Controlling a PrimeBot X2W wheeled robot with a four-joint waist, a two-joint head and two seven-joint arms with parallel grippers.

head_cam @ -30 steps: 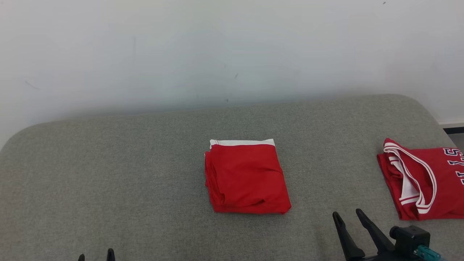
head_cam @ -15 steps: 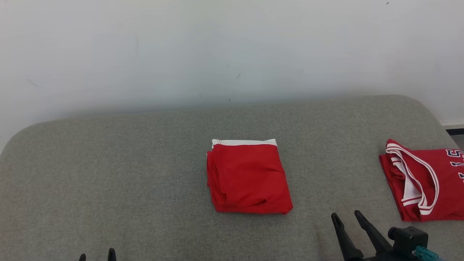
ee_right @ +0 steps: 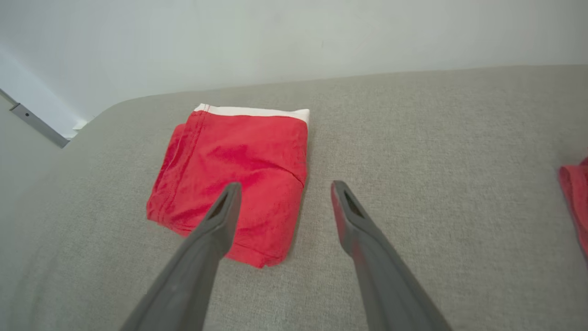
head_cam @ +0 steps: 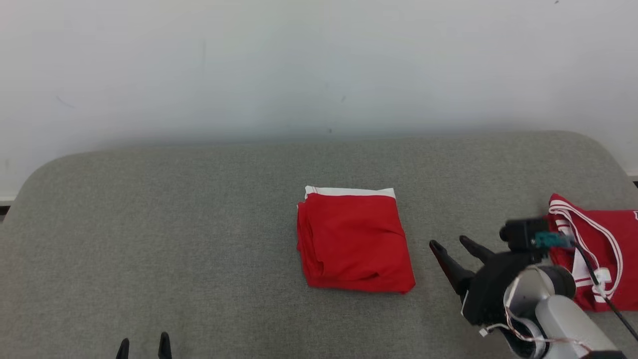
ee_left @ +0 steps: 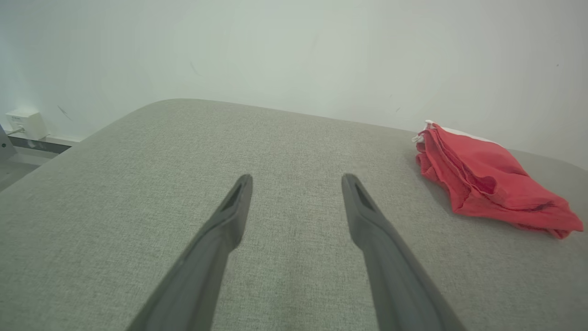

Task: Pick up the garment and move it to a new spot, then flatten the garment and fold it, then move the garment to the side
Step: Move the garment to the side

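Grey fabric surface (head_cam: 174, 224), white wall (head_cam: 299, 65), folded garment (head_cam: 354, 239)

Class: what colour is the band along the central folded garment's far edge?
White band; right wrist view shows it best.

The right arm (head_cam: 558, 311) partly covers the edge-cropped jersey (head_cam: 627, 227).

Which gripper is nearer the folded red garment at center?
Right. The right gripper sits just right of the folded red garment; left gripper is far to its left.
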